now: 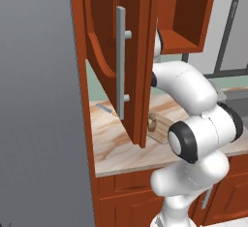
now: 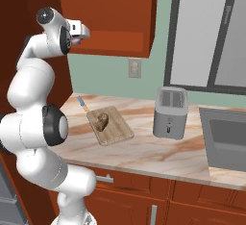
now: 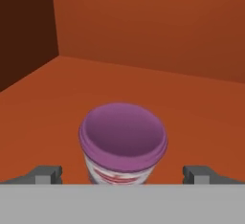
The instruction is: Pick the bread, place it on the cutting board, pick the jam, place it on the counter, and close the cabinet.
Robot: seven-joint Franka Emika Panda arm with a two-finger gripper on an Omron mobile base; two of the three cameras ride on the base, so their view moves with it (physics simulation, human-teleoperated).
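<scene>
While the bread [image 2: 101,119] already rests on the cutting board [image 2: 116,131] near the counter's [image 2: 144,152] back edge, the pincer [image 3: 122,174], spread wide and empty, straddles the jam [image 3: 123,144] on the cabinet [image 1: 145,51] shelf, ready to grasp.

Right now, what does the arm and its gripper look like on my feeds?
The arm is glossy white, built of rounded, bulbous segments with dark ring-shaped joint caps. The gripper shows two small dark grey, blocky finger tips. No cables or markings are visible.
</scene>
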